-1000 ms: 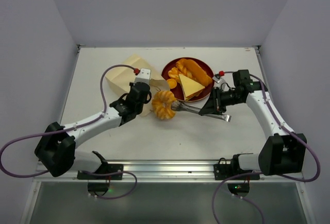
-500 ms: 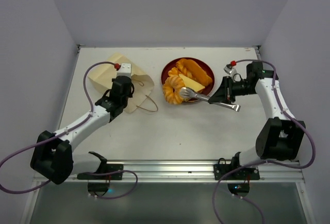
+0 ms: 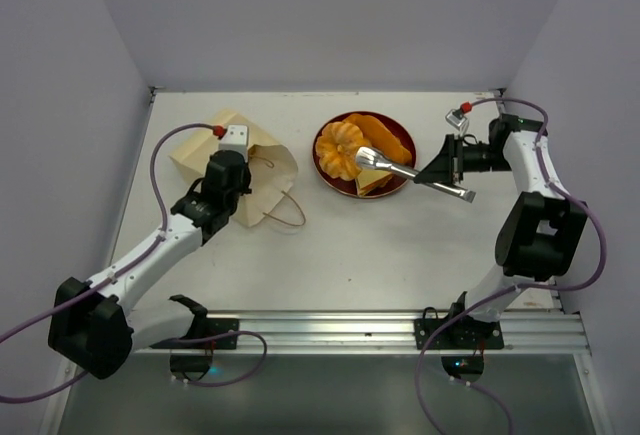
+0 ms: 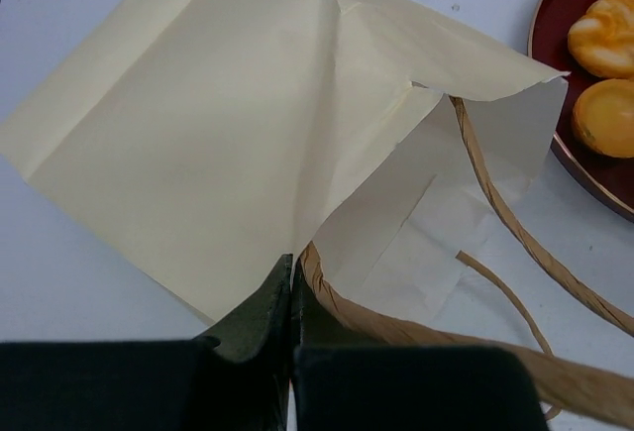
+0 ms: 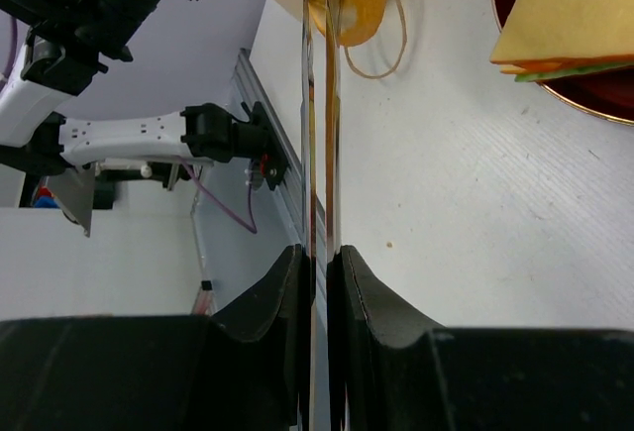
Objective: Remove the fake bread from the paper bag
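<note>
The toy bread is on a red round plate (image 3: 400,137). A round orange ridged toy bun (image 3: 340,147) sits on the plate's left part. A long orange toy roll (image 3: 385,133) lies along its far right part. A pale yellow triangular toy sandwich slice (image 3: 372,181) is at its near edge, partly under a pair of metal tongs (image 3: 418,174).

The cream paper bag (image 3: 262,170) lies flattened on its side on the white counter (image 3: 400,245), to the left of the plate and close to it but not touching. Its open mouth is turned toward the plate, and its brown cord handles (image 3: 290,211) trail onto the counter on the side nearer the plate.

The left tool (image 4: 291,274) is at the bag's near edge, left of the plate. Its fingers are pressed together with the paper rim pinched at their tips, right where one cord handle starts.

The right tool (image 5: 319,253) is to the right of the plate, clamped on the shaft of the tongs. The tongs reach leftward over the plate, and their head is just beside the ridged bun. In the right wrist view the two blades run close together with the bun at their far end. I cannot tell whether the blades grip the bun or only touch it.
</note>
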